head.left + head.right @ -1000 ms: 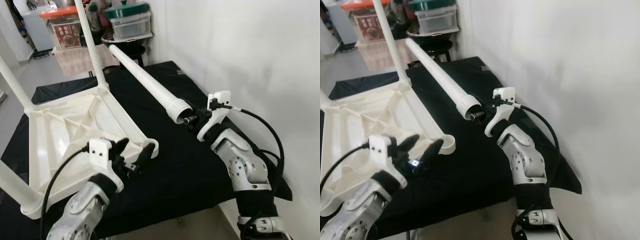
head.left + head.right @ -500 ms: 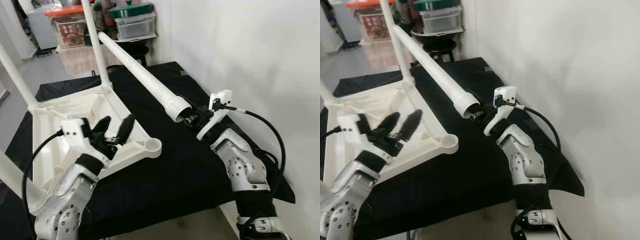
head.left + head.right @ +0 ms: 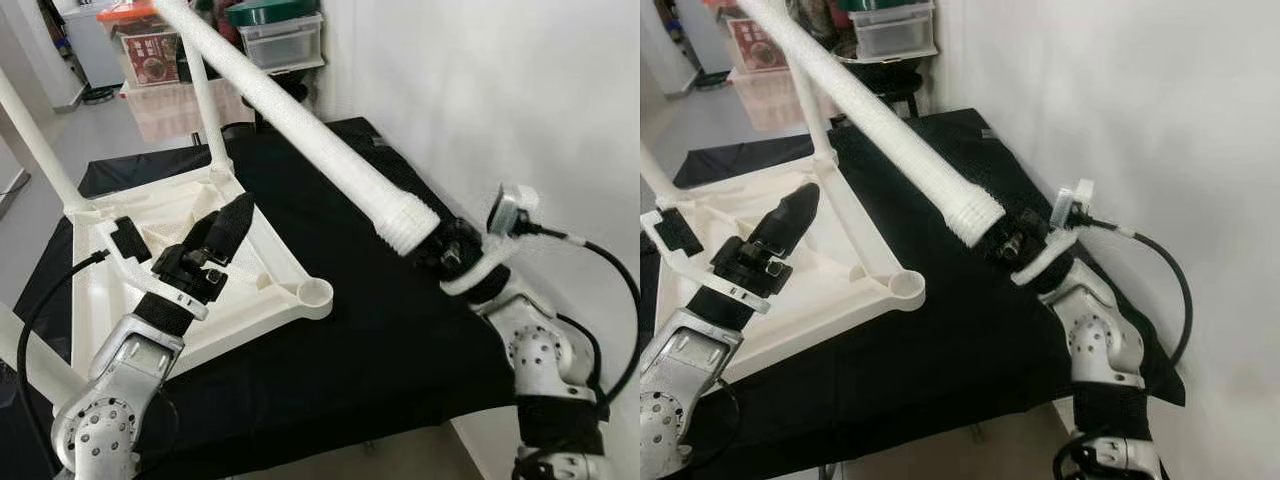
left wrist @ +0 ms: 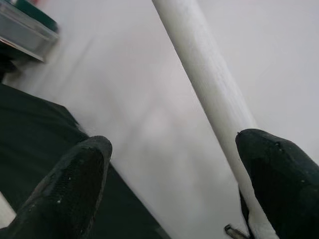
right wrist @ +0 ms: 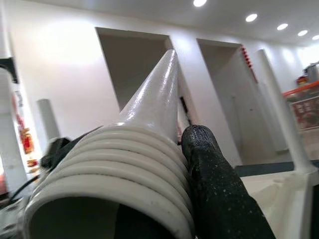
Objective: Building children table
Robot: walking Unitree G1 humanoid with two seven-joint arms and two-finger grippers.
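A white plastic children's table (image 3: 262, 292) lies upside down on a black cloth. Three legs stand screwed in, such as the far one (image 3: 207, 100); the near right corner socket (image 3: 316, 293) is empty. My right gripper (image 3: 446, 250) is shut on the ribbed threaded end (image 3: 410, 222) of a loose white leg (image 3: 320, 130), which slants up toward the far left. The right wrist view shows the ribs (image 5: 114, 179) beside one black finger (image 5: 219, 184). My left gripper (image 3: 225, 225) hovers open over the table's underside, its fingers (image 4: 75, 184) apart with the loose leg (image 4: 209, 84) beyond them.
The black cloth (image 3: 380, 340) covers a low platform whose front edge is near me. A white wall (image 3: 500, 90) runs close along the right. Stacked storage boxes (image 3: 285, 40) and a red-lidded bin (image 3: 150, 50) stand behind.
My right gripper has swung the loose leg's far end higher and drawn its threaded end rightward. My left gripper has risen and turned over the table's underside.
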